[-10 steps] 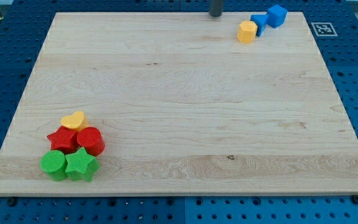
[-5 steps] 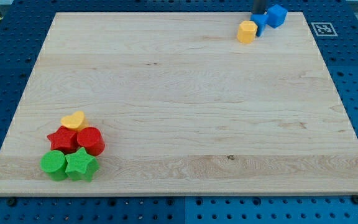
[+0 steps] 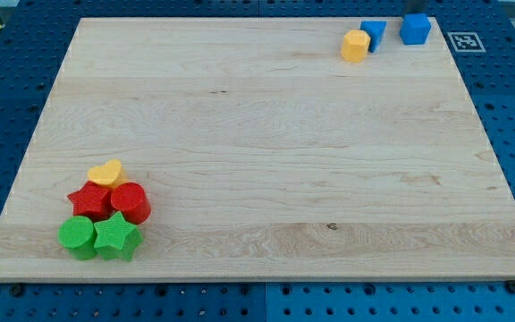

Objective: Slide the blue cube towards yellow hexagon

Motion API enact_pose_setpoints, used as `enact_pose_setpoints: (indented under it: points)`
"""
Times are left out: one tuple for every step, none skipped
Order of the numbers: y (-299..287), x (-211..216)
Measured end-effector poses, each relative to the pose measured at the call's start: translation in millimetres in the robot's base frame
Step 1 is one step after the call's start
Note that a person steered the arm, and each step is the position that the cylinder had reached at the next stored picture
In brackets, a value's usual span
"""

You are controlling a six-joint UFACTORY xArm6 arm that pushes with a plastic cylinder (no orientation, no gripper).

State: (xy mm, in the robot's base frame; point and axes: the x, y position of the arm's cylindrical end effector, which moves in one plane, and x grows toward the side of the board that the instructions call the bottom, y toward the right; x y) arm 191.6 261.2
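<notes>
The blue cube (image 3: 416, 29) sits at the wooden board's top right corner, apart from the other blocks. The yellow hexagon (image 3: 356, 45) lies to its left and slightly lower. A second blue block (image 3: 374, 33) touches the hexagon's upper right side and stands between it and the cube. The rod still shows in part at the view's top edge, just above the cube.
The board (image 3: 257, 161) lies on a blue pegboard. At the bottom left is a tight cluster: a yellow heart (image 3: 106, 173), a red star (image 3: 89, 200), a red cylinder (image 3: 131, 201), a green cylinder (image 3: 77, 236) and a green star (image 3: 117, 236). A marker tag (image 3: 464, 40) lies to the right of the cube.
The rod moved right along the view's top edge. The blue cube shifted right and slightly down, away from the second blue block and the hexagon.
</notes>
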Motion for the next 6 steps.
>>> enact_pose_setpoints:
  points:
    - [0, 10]
    - [-2, 33]
    - [0, 38]
    - [4, 28]
    - [5, 55]
    - [-10, 102]
